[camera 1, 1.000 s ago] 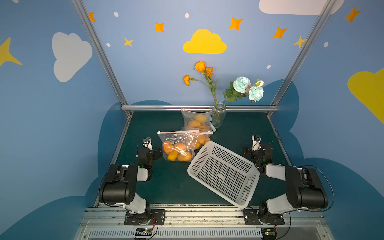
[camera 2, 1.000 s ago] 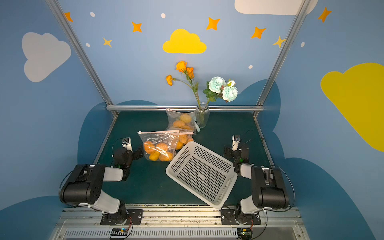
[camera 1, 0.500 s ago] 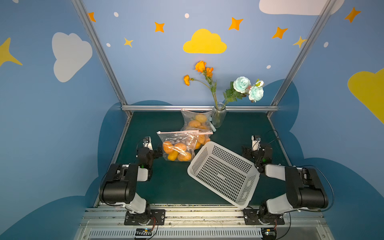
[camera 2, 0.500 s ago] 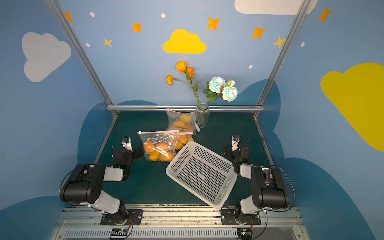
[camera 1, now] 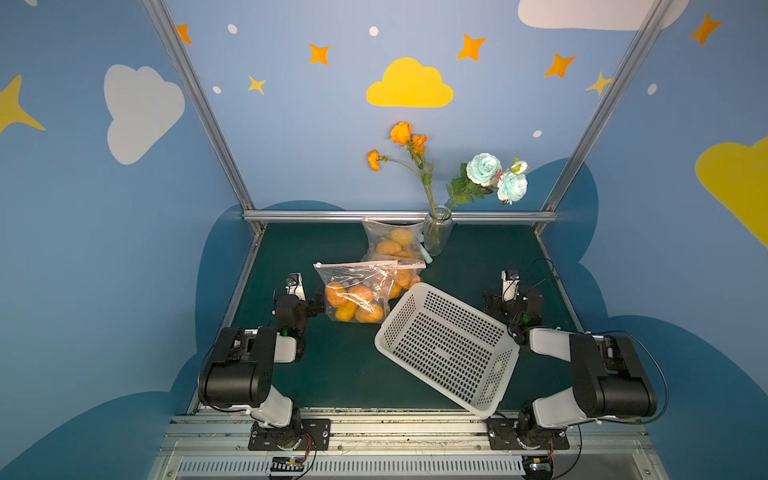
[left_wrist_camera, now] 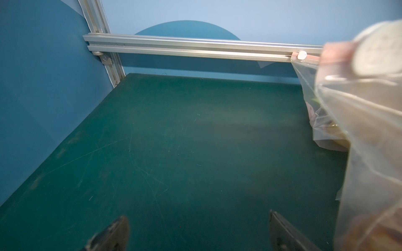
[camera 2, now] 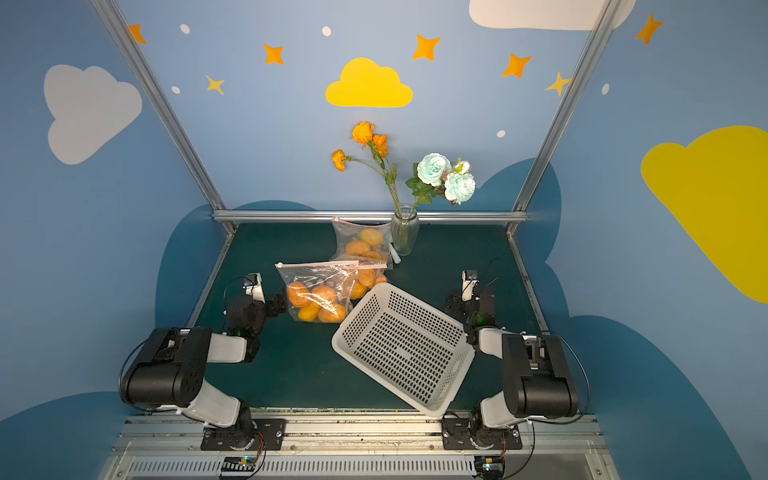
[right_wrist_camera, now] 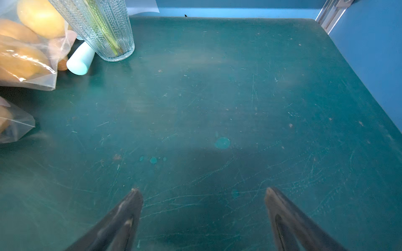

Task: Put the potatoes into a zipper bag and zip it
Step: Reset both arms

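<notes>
Green tabletop (camera 1: 340, 365), starry walls (camera 1: 291, 124): left jaws gape empty just beside a bag (camera 1: 353, 275) of potatoes (camera 1: 360, 293), right jaws, away from the bags, also empty, well apart; a sideways swing could snag the bag.

Your left arm (camera 1: 249, 361) and right arm (camera 1: 590, 365): both folded low, wrists pointing forward. Your left gripper (left_wrist_camera: 196, 215) stands with jaws wide apart; right gripper (right_wrist_camera: 202, 189) likewise.

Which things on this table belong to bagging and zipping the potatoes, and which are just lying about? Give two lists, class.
Belong to the job:
- potatoes
- zipper bags

Just lying about:
- white basket
- glass vase
- flowers
- pale blue cylinder
</notes>
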Available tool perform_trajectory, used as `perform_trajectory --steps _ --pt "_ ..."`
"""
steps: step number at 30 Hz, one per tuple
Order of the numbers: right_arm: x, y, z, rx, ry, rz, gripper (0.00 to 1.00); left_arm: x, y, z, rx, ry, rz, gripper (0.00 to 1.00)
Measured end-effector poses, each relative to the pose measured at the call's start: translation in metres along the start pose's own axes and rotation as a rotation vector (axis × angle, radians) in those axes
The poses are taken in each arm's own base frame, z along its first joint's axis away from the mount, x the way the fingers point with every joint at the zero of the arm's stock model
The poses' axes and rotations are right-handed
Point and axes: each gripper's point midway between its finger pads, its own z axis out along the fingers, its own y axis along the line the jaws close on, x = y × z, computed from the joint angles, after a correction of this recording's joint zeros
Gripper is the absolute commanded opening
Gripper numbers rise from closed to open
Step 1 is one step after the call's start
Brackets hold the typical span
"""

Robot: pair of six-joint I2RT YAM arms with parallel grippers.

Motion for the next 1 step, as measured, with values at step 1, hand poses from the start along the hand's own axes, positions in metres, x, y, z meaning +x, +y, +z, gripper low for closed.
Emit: perform_trajectory --steps 1 --pt "0.0005 0.0 0.0 0.0 0.002 0.0 0.9 0.0001 0.0 0.0 0.0 0.0 0.0 1.0"
